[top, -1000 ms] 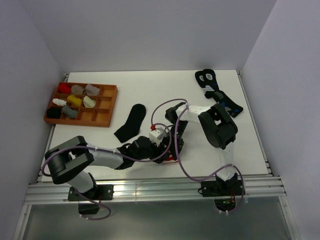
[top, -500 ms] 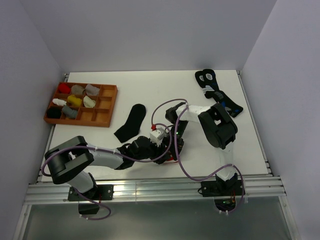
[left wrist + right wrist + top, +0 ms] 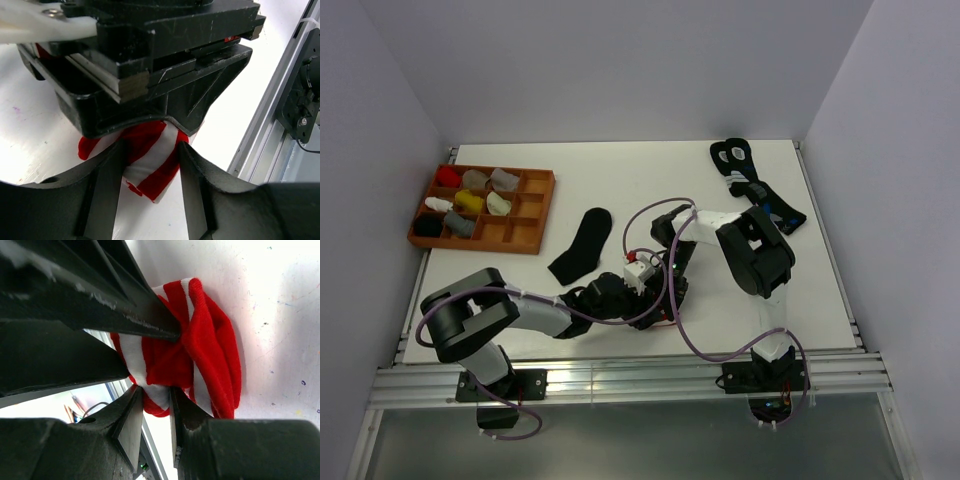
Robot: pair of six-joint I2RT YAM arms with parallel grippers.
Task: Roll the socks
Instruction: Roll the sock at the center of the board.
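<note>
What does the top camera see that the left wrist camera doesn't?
Only the top camera shows the black sock lying flat, the wooden tray holding small sock bundles, and the dark ringed socks at the back. Only the left wrist camera shows the striped sock up close, bunched between the fingers of the left gripper. Both show the white table.

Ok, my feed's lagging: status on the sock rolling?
Left gripper still open, right gripper shut on red-and-white striped fabric sock, bunched. Plain black fabric sock flat, apart. Nothing blocking.
</note>
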